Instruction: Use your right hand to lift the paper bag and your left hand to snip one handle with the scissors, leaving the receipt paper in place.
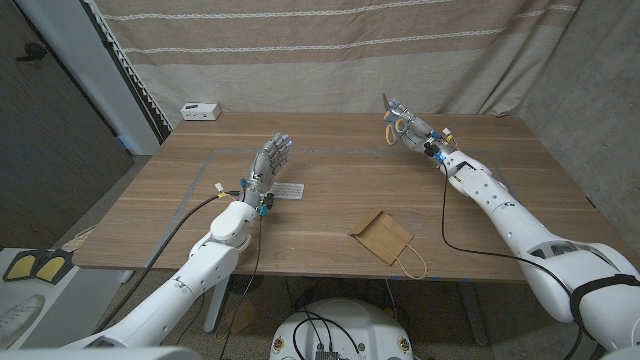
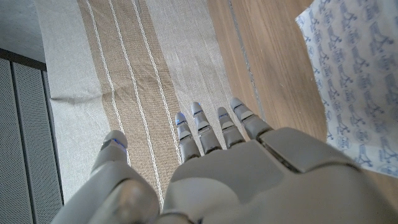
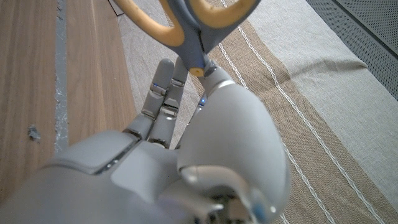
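Note:
A brown paper bag (image 1: 380, 234) lies flat near the table's front edge, its twisted handle (image 1: 411, 263) pointing toward the edge. The receipt paper (image 1: 289, 190), white with blue print (image 2: 348, 81), lies at mid-table just beside my left hand (image 1: 270, 163). That hand (image 2: 236, 168) is raised with its fingers apart and holds nothing. My right hand (image 1: 412, 131) is lifted over the far right of the table and grips the scissors (image 1: 392, 111), whose blades point up and away. The yellow-and-grey scissor handles (image 3: 186, 22) stick out past the thumb tip of the right hand (image 3: 186, 155).
A small white box (image 1: 200, 110) stands at the table's back left corner. A striped beige curtain (image 1: 330, 50) hangs behind the table. Faint tape lines (image 1: 212, 160) mark the wooden top (image 1: 330, 150).

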Tool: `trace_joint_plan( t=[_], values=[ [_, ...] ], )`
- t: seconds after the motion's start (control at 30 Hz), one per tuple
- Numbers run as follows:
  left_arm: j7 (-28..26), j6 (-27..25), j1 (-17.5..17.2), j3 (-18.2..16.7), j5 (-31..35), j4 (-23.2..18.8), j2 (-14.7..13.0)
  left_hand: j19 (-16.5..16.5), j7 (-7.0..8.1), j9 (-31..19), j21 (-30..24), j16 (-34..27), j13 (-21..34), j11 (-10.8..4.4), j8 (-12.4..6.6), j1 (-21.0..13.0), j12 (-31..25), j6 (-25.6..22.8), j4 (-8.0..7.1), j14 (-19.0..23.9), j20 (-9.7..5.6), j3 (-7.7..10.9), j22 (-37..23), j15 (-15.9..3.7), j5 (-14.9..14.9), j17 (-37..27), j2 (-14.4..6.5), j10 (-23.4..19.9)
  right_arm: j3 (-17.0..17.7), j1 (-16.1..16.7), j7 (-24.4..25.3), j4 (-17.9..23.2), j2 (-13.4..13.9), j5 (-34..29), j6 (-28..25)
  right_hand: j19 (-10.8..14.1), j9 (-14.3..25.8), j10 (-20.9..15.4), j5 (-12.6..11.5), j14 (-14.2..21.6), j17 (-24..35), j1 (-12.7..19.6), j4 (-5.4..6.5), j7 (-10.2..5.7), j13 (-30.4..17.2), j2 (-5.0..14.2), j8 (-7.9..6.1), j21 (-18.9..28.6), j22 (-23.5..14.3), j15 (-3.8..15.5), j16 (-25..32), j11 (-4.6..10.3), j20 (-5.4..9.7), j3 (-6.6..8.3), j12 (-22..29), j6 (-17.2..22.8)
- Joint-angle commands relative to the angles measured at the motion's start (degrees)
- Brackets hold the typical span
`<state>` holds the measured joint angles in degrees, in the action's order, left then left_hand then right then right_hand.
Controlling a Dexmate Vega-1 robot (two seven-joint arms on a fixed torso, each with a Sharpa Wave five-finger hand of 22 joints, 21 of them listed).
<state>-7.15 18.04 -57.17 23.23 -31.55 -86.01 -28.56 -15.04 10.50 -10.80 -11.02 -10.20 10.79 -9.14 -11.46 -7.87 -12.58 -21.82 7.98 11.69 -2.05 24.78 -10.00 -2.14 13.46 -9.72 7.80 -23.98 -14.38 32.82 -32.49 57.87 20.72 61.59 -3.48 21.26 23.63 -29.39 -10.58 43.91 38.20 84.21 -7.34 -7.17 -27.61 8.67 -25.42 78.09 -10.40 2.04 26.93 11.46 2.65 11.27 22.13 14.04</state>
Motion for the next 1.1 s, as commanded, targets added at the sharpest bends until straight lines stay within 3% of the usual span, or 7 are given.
trace_joint_plan(
  t=[0.03,0.33,0.5,0.77,0.93,1.1],
  values=[
    [-1.1,-0.1,-0.7,0.3,0.5,-1.6,0.2,-0.6,-0.59,-0.2,-0.2,-0.2,0.3,-0.57,-0.80,-0.2,-1.2,-2.1,0.18,0.8,-8.63,-0.05,-0.2,-10.03,0.2,-0.3,-0.4,-2.6,0.7,0.7,0.9,0.3,-0.6,0.5,1.1,-0.2,0.1,-0.4,-0.2,2.7,15.3,0.7,-0.32,0.17,0.0,0.42,0.08,0.4,0.0,11.65,0.2,0.26,7.68,0.66,-0.3,0.5],
    [-3.3,-1.7,-1.5,0.7,1.4,-3.6,0.4,-0.8,-0.58,-0.3,-0.3,-0.4,0.4,-0.96,-0.85,-0.4,-1.7,-2.4,0.25,1.5,-8.42,-0.06,-0.2,-9.91,0.2,-0.3,-0.4,-4.1,0.4,0.7,1.0,0.1,-0.7,-0.3,2.4,-0.5,0.0,-0.8,-0.2,2.8,15.1,0.9,-0.42,0.02,0.1,0.45,0.22,0.5,0.0,11.66,0.2,0.28,7.79,0.79,-0.3,0.7],
    [-7.4,-3.9,-2.2,1.0,4.0,-6.2,0.2,-5.2,-1.75,-0.4,-1.8,-0.9,0.7,-0.69,-1.50,-0.7,-2.3,-4.7,0.37,4.1,-8.29,-0.09,-0.4,-9.94,0.0,-0.4,-0.4,-6.2,0.2,0.5,1.1,-0.2,-0.8,-0.7,3.0,-0.6,0.0,-0.8,-0.2,2.9,15.1,0.9,-0.46,0.03,0.1,0.41,0.32,0.6,0.0,11.66,0.2,0.25,7.85,0.80,-0.4,0.8],
    [-11.7,-6.9,-3.1,1.1,5.9,-9.4,0.5,-5.4,-2.95,-0.4,-1.6,-0.7,0.7,-0.57,-3.06,-1.2,-2.3,-9.8,0.81,5.0,-7.67,-0.36,-0.6,-9.99,-0.2,-0.4,0.4,-6.9,0.2,0.3,0.7,-0.6,-1.0,-0.7,3.4,-0.7,-0.1,-0.9,-0.2,3.0,15.1,1.0,-0.48,-0.02,0.2,0.41,0.50,0.7,0.0,11.66,0.3,0.27,7.86,0.86,-0.6,0.9],
    [-13.7,-8.2,-3.0,1.7,8.2,-11.2,0.4,-5.3,-3.83,-0.4,-1.3,-0.4,0.7,-0.63,-3.54,-3.2,-2.1,-11.7,1.80,5.0,-9.02,-0.33,-0.5,-10.05,0.0,-0.3,1.4,-7.0,0.4,0.5,0.9,-0.4,-1.1,-0.7,3.8,-0.9,-0.1,-1.0,-0.2,3.0,15.0,1.1,-0.55,0.03,0.3,0.44,0.63,0.7,0.0,11.66,0.4,0.22,7.90,0.96,-0.7,0.9],
    [-15.6,-9.3,-3.4,1.6,8.4,-12.7,1.3,-5.5,-4.45,-0.4,-1.2,-0.4,0.7,-1.13,-3.70,-4.1,-2.3,-12.6,2.06,5.3,-9.02,-0.55,-0.5,-10.11,0.1,-0.3,2.1,-7.6,0.4,0.5,0.7,-0.7,-1.2,-1.0,4.7,-1.0,-0.1,-1.1,-0.1,3.0,14.9,1.2,-0.58,0.00,0.3,0.41,0.77,0.8,0.0,11.66,0.3,0.27,7.91,0.99,-0.7,0.9]
  ],
)
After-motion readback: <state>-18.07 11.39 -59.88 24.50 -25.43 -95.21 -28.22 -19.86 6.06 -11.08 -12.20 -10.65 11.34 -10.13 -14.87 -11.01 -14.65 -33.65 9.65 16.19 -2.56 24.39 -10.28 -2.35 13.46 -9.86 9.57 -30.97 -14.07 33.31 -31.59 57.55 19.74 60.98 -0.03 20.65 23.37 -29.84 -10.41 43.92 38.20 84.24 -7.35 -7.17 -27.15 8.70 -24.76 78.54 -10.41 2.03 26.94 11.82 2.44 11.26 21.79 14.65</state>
